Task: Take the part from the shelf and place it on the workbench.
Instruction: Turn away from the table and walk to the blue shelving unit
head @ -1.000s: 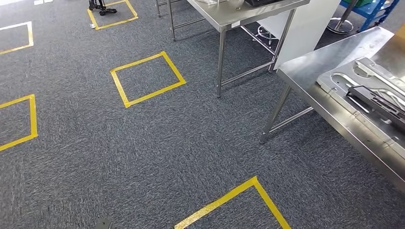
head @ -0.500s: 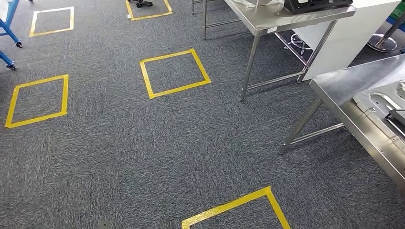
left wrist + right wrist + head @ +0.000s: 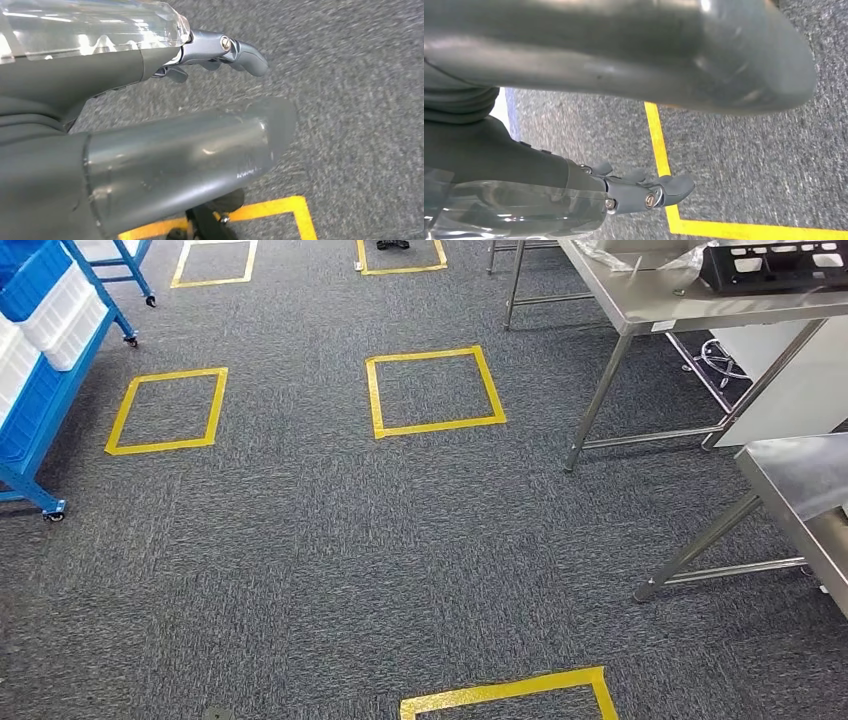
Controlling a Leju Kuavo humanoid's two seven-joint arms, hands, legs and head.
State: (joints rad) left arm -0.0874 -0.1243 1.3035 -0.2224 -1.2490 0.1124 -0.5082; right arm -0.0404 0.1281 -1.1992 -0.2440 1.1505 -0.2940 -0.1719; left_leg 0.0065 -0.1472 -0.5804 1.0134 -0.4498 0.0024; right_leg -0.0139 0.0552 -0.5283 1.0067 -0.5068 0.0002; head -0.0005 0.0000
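Left wrist view first: we are seeing our left hand (image 3: 210,55) hanging over the carpet (image 3: 300,540), its thumb (image 3: 190,160) and fingers (image 3: 245,50) apart and nothing held. We are seeing our right hand (image 3: 639,192) hanging the same way, fingers (image 3: 674,186) loosely extended, thumb (image 3: 724,55) clear of them, with a yellow tape line (image 3: 659,150) on the floor beneath it. Moving outward in the head view, we are looking down at taped floor squares (image 3: 433,390), a blue shelf cart (image 3: 40,390) with white bins (image 3: 60,310) at the left edge, and two steel tables: a far table (image 3: 650,305) carrying a black tray (image 3: 775,265), and the near workbench (image 3: 800,480) at the right edge. We are not able to pick out the part itself; we are judging it to be on the blue shelf cart, but the bins are hiding their contents. We are judging this to be the approach phase, nothing yet fetched. To do it well, we are advising squaring the body to the cart, stopping short of its castor (image 3: 52,512), keeping both arms tucked while walking, and raising a hand once the bins are in full sight.
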